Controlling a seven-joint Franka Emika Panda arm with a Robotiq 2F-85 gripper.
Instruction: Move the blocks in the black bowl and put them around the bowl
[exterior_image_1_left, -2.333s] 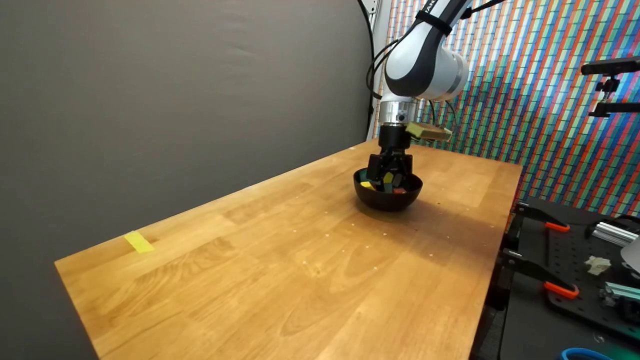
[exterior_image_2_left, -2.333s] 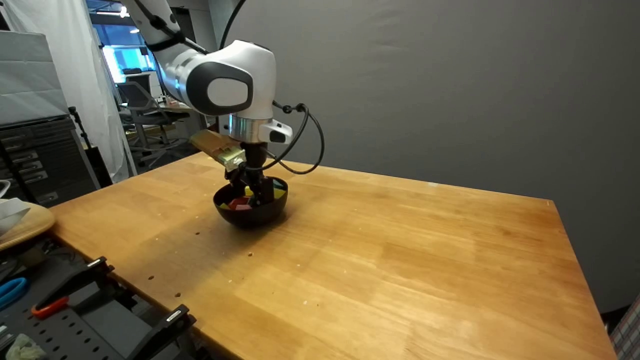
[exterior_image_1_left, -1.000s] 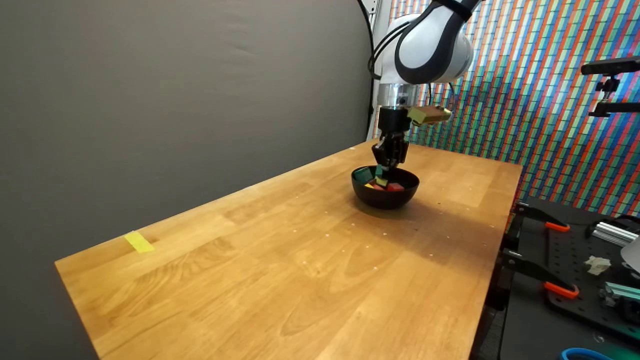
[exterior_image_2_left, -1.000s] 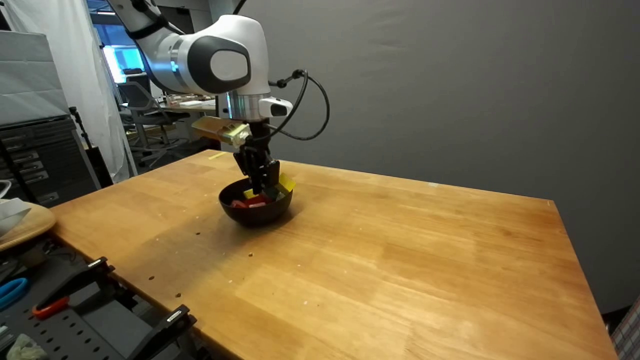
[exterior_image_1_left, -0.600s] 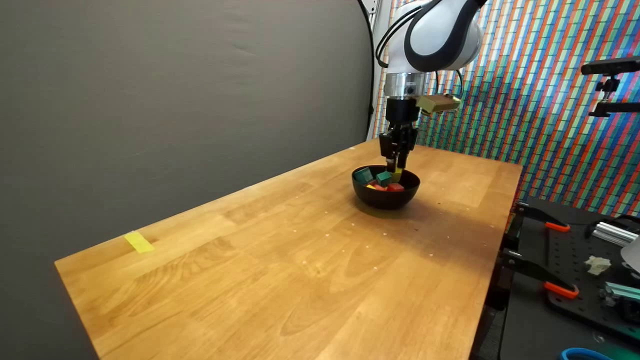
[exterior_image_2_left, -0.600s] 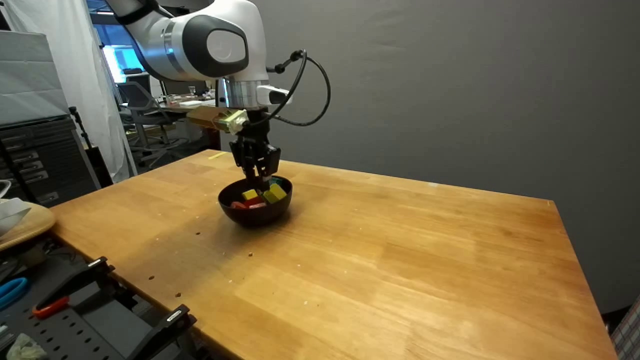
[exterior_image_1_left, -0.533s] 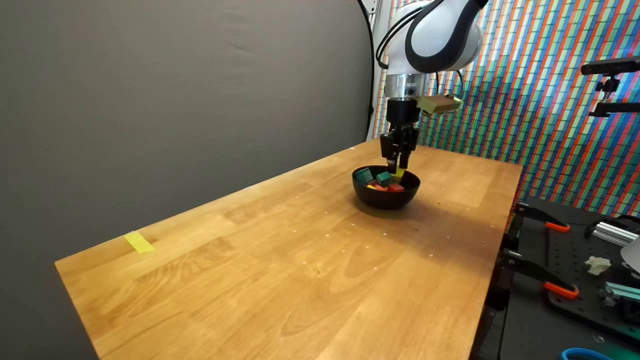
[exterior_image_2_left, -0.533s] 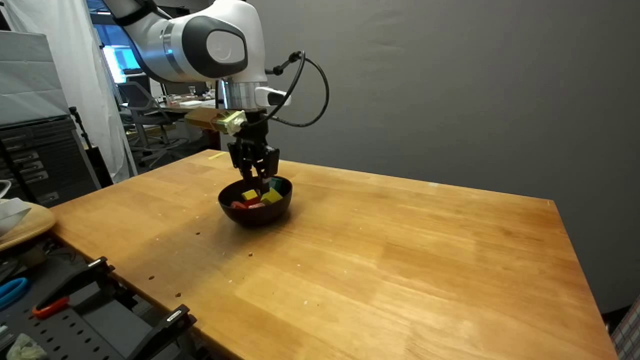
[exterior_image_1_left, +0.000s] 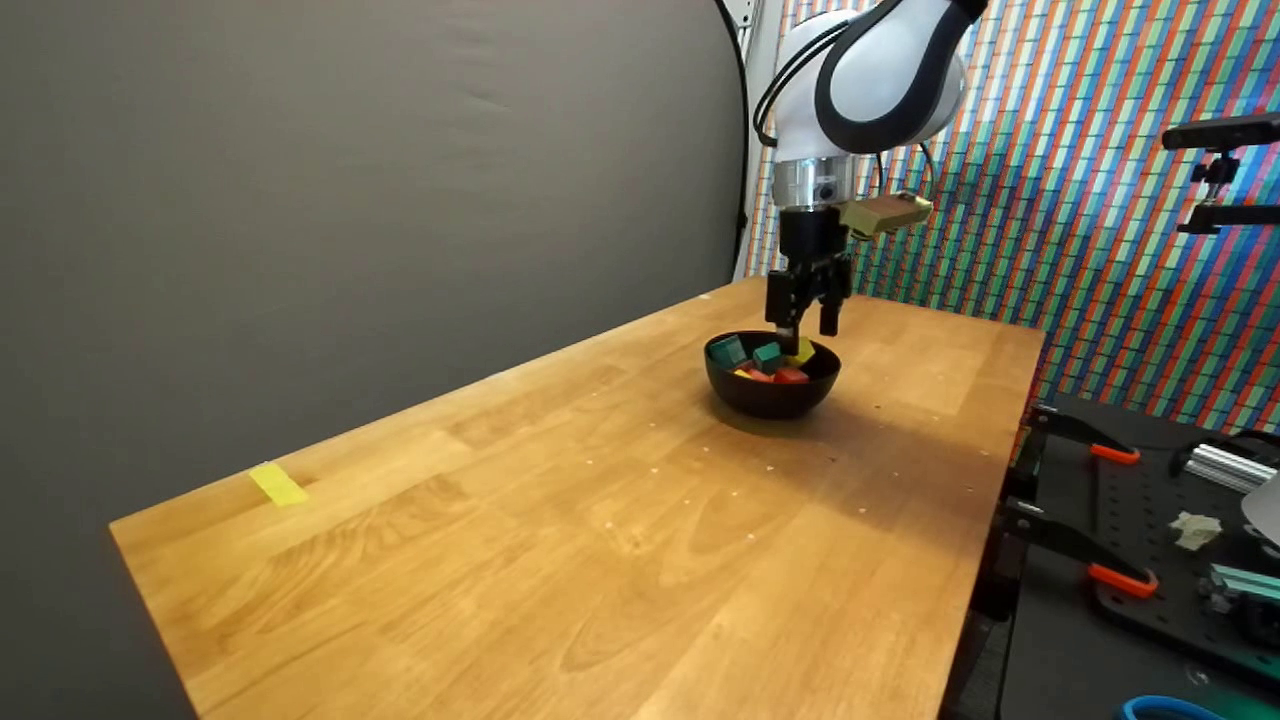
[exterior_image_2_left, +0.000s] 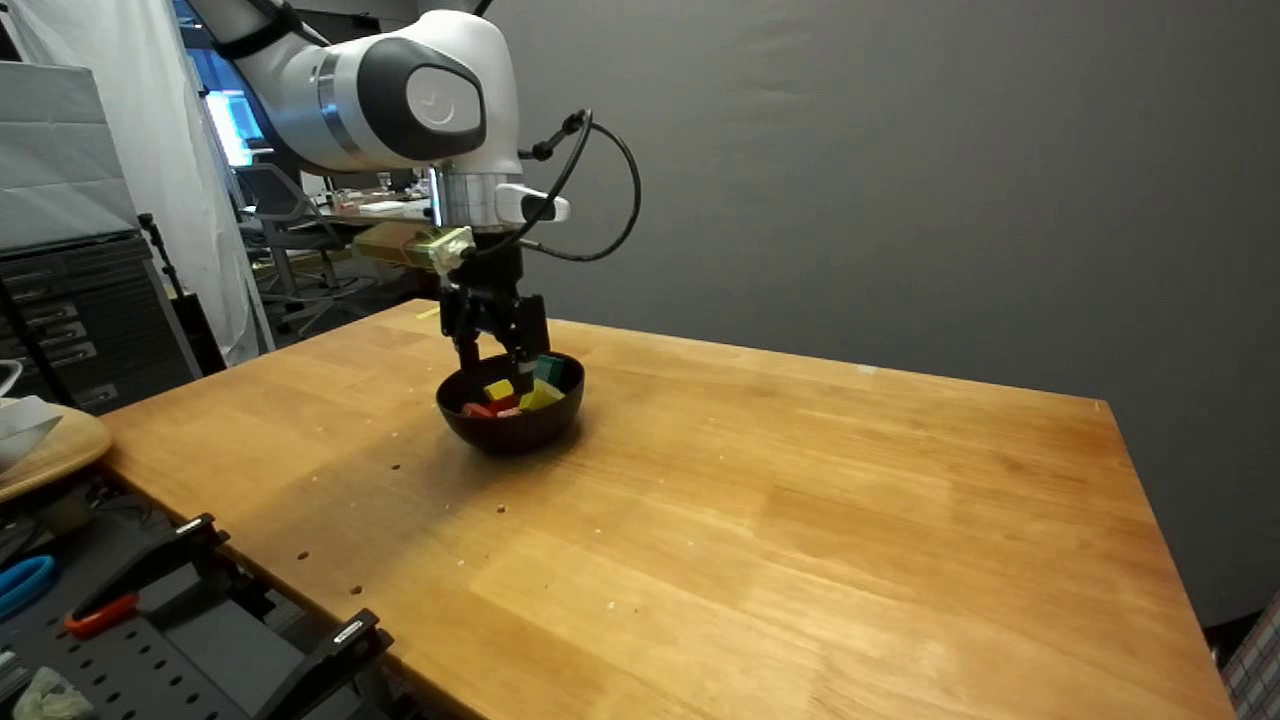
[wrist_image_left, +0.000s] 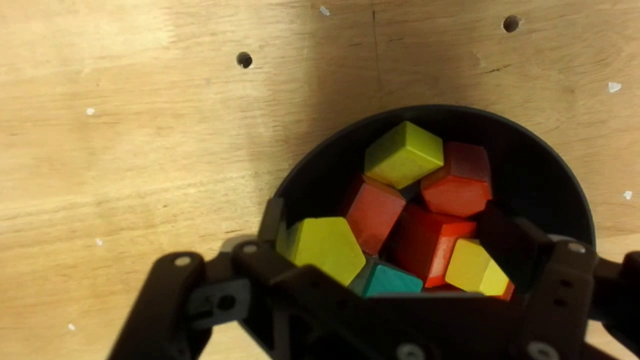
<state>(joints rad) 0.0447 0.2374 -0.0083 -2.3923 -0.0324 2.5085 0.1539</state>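
Parted further since the frames of half a second ago are the fingers (exterior_image_1_left: 788, 342) of the hand (exterior_image_1_left: 808, 337): already partly open there, they are now spread wide, with nothing gripped. Directly beneath the hand, the black bowl (exterior_image_2_left: 510, 433) is stood on the bench (exterior_image_2_left: 850, 560), and all the blocks (wrist_image_left: 372, 215) in view are contained in it. One finger is lowered just beside a yellow block (wrist_image_left: 327, 247); whether that block is touched cannot be told. Between the fingers, red blocks (wrist_image_left: 456, 194) are heaped near a green block (wrist_image_left: 394, 281), partly covered by the hand.

Such a spread is presumably chosen so that a block can be straddled, and the bowl seems to be set in from the bench's edges so that blocks can be laid around it.

Flat faces and crisp edges are shown by the blocks, perhaps of painted wood; they are tilted against one another within the bowl's smooth, curved wall. Out beyond the fingers, the bench's grained wood is pierced by small holes (wrist_image_left: 244, 60).
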